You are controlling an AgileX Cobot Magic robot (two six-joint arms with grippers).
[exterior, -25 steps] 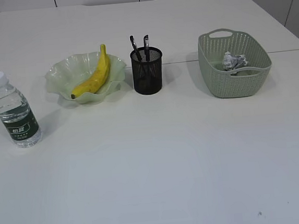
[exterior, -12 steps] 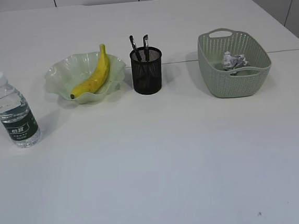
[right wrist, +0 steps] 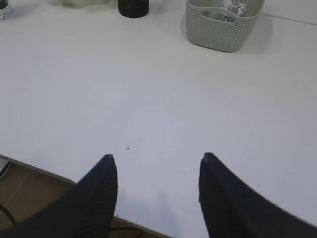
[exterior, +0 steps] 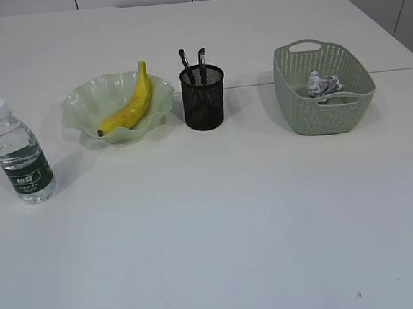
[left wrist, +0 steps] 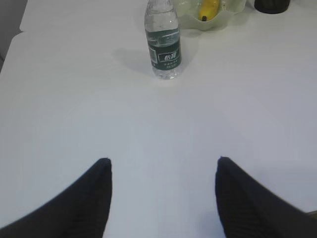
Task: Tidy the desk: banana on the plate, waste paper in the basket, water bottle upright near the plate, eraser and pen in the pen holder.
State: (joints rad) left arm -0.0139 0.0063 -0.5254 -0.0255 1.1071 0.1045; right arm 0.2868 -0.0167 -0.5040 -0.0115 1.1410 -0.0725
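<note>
A yellow banana (exterior: pixel 131 105) lies in the pale green wavy plate (exterior: pixel 86 100). The water bottle (exterior: pixel 20 153) stands upright to the left of the plate, also seen upright in the left wrist view (left wrist: pixel 163 42). A black mesh pen holder (exterior: pixel 203 98) holds two dark pens (exterior: pixel 186 64); the eraser is hidden. Crumpled waste paper (exterior: pixel 323 83) sits inside the grey-green basket (exterior: pixel 300 114). My left gripper (left wrist: pixel 162 161) is open over bare table, well short of the bottle. My right gripper (right wrist: pixel 156 157) is open and empty near the table's front edge. Neither gripper appears in the exterior view.
The white table (exterior: pixel 219 218) spreads wide in front of the row of objects. Its front edge (right wrist: pixel 44 171) shows under the right gripper. In the right wrist view the basket (right wrist: pixel 220 29) stands far ahead, the pen holder (right wrist: pixel 132 7) to its left.
</note>
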